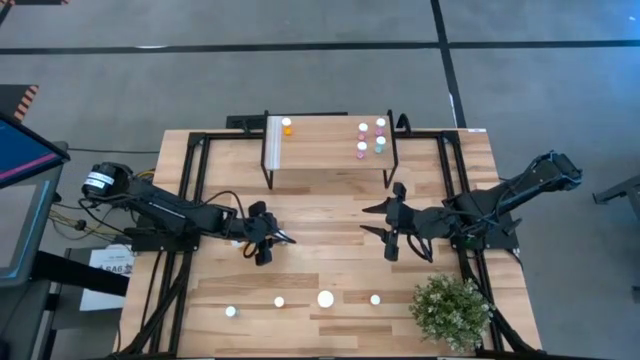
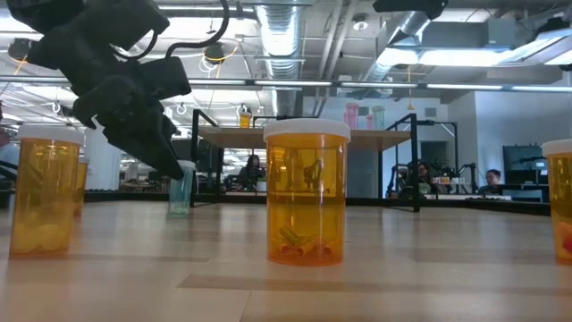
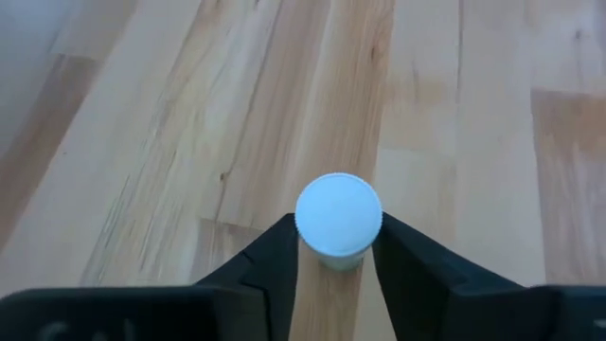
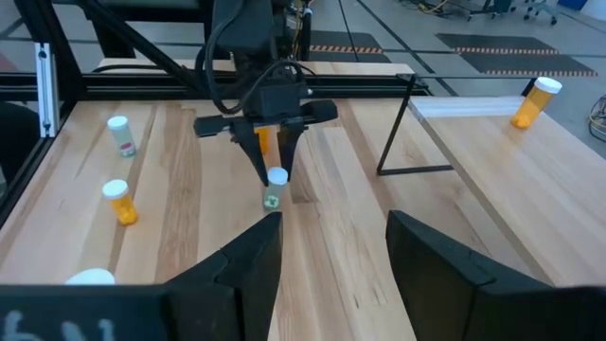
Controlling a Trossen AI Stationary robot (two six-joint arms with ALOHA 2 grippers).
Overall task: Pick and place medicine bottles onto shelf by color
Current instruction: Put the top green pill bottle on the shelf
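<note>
Left arm low over table, right arm raised: left gripper [image 3: 336,275] jaws clamp teal bottle [image 3: 338,220]; right gripper [image 4: 331,248] jaws wide, empty.

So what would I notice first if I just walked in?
Probably the left gripper in the middle of the table, its jaws squeezing a small teal bottle with a white cap. Then the shelf at the back, with an orange bottle at one end and pink and teal ones at the other.
</note>
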